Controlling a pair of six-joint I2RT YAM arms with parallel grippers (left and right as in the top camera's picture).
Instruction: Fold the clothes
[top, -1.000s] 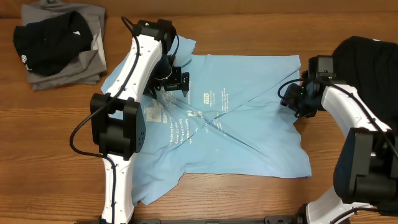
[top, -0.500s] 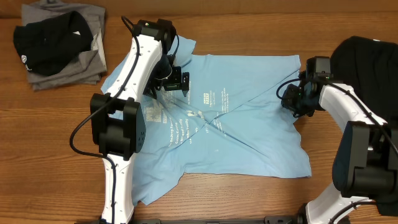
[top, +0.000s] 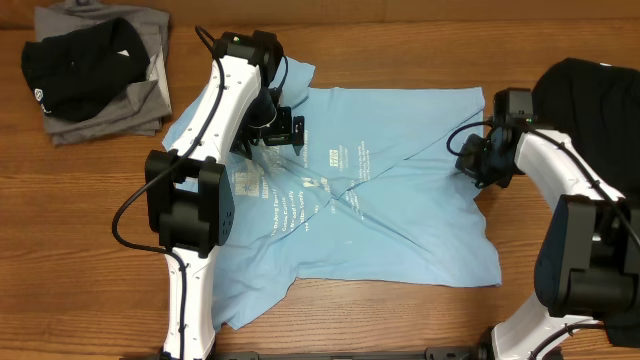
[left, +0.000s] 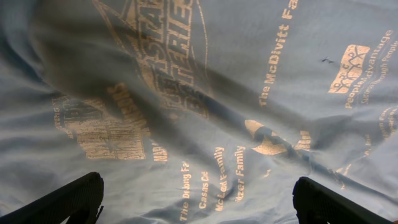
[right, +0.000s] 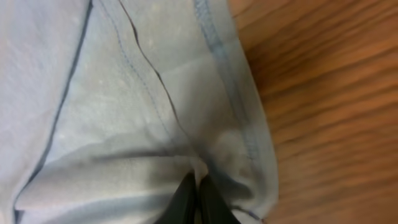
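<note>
The light-blue T-shirt (top: 390, 210) lies spread and wrinkled on the table, its white lettering near the middle. My left gripper (top: 285, 130) hovers open over its upper left part; in the left wrist view (left: 196, 199) both fingers stand wide apart above the printed cloth (left: 205, 106). My right gripper (top: 472, 160) is shut on the shirt's right edge; in the right wrist view (right: 198, 199) the fingers pinch a fold of blue fabric (right: 143, 112) at the hem. A large black shirt (top: 590, 110) lies at the far right, partly under my right arm.
A pile of folded grey and black clothes (top: 95, 70) sits at the back left. Bare wooden table (top: 80, 230) lies to the left and along the front. Table wood (right: 336, 112) shows beside the shirt's hem.
My right gripper has closed on the shirt's right edge. The left arm has not moved.
</note>
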